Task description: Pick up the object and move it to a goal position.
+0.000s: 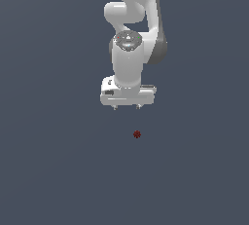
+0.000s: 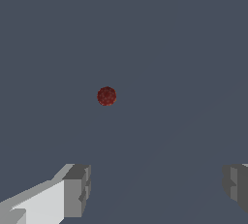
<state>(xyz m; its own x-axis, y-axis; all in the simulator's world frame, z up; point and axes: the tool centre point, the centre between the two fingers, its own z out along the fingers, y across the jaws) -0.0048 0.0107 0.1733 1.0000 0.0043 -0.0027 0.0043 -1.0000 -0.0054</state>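
Observation:
The object [image 1: 137, 134] is a tiny dark red bumpy lump lying on the flat grey surface. It also shows in the wrist view [image 2: 106, 96], round and dark red. My white gripper [image 1: 126, 107] hangs above the surface, behind the object and a little toward the exterior view's left. It is apart from the object. Its two fingers [image 2: 77, 189] stand wide apart and hold nothing, so the gripper [image 2: 157, 189] is open.
The white arm [image 1: 131, 19] rises behind the gripper toward the top of the exterior view. The grey surface [image 1: 58, 160] spreads all around with no other object on it.

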